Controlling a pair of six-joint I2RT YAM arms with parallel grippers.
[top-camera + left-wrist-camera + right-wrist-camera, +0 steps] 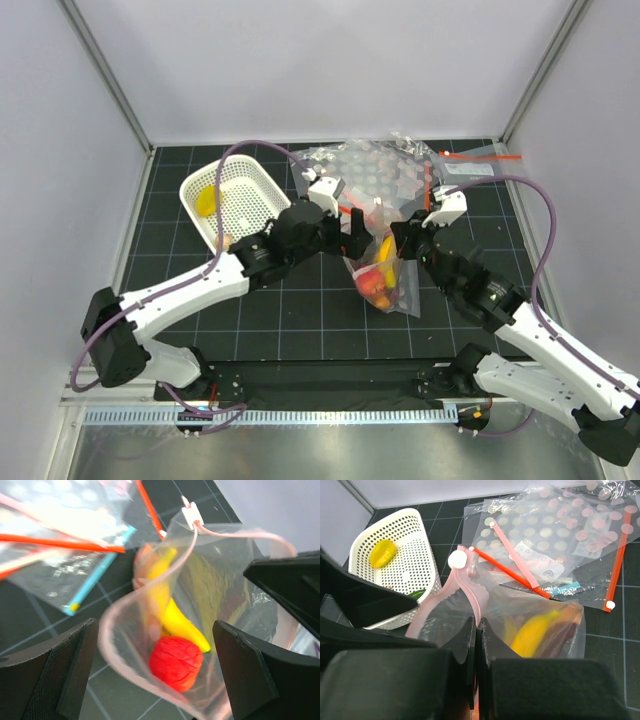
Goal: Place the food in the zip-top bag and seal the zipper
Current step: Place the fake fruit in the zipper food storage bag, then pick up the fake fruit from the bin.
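Bench (300, 320): black mat, pale grid.
Spare bags (545, 545): clear dotted film, print unreadable.
Basket (415, 540): white perforated plastic.
Zip-top bag (220, 570): clear crinkled film, mid-bench, mouth gaping. Its pink zipper (445, 600) is pinched in the closed right pincer (476, 630). The left pincer (156, 650) is spread wide astride the mouth.
Inside the bag: curved yellow banana (175, 615), wrinkled red berry (176, 662).
In the basket: ribbed yellow round piece (383, 553).

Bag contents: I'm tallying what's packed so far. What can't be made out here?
- Left wrist: the orange piece behind the banana is blurred, unidentifiable.
- Right wrist: the right gripper hides the bag's near side.
- Top: the bagged pieces overlap, too small to count.
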